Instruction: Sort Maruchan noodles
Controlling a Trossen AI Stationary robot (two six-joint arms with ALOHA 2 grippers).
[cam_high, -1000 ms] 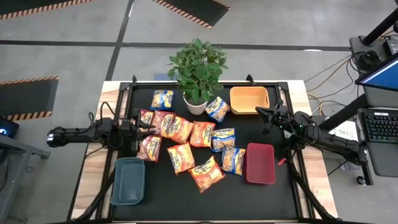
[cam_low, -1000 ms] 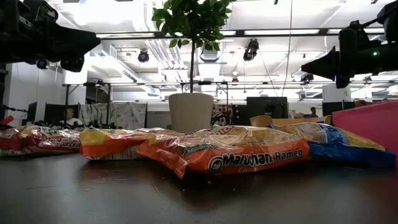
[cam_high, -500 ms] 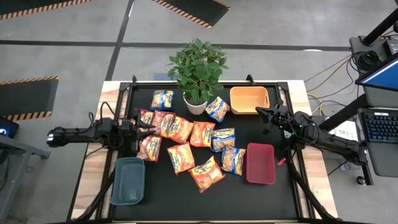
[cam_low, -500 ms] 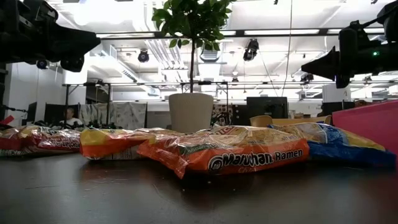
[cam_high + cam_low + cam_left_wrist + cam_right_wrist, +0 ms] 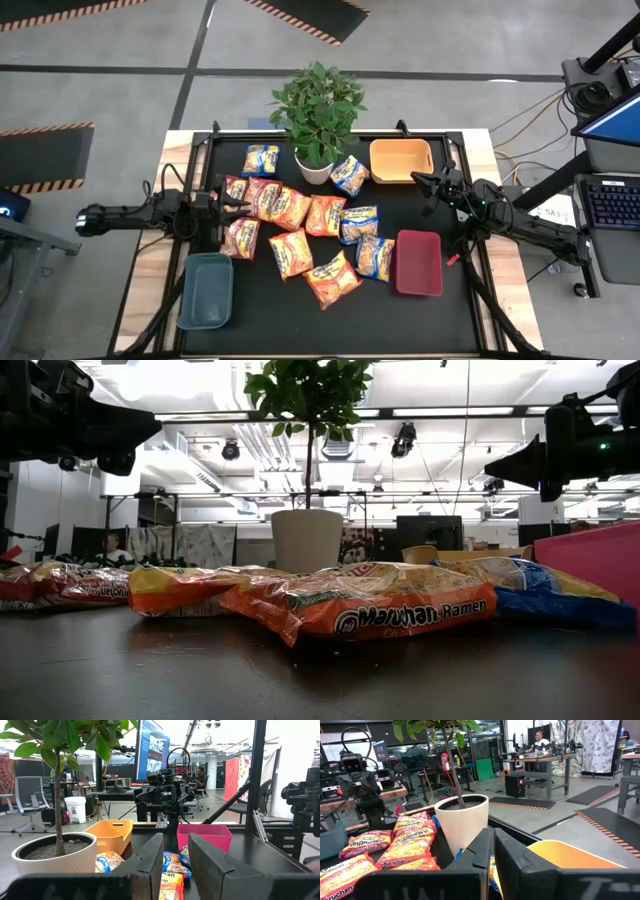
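The potted plant in its white pot stands at the back middle of the black table, and the Maruchan noodles lie scattered in front of it and to either side, a dozen or so orange, red-pink and blue-and-yellow packets, some overlapping. One blue-and-yellow packet lies just left of the pot, another just right of it. The orange bin sits right of the plant, the red bin farther forward on that side, the grey-blue bin forward on the left. The left gripper hovers left of the plant above the red-pink packets, its fingers a narrow gap apart and holding nothing. The right gripper hangs right of the plant beside the orange bin, jaws closed and empty.
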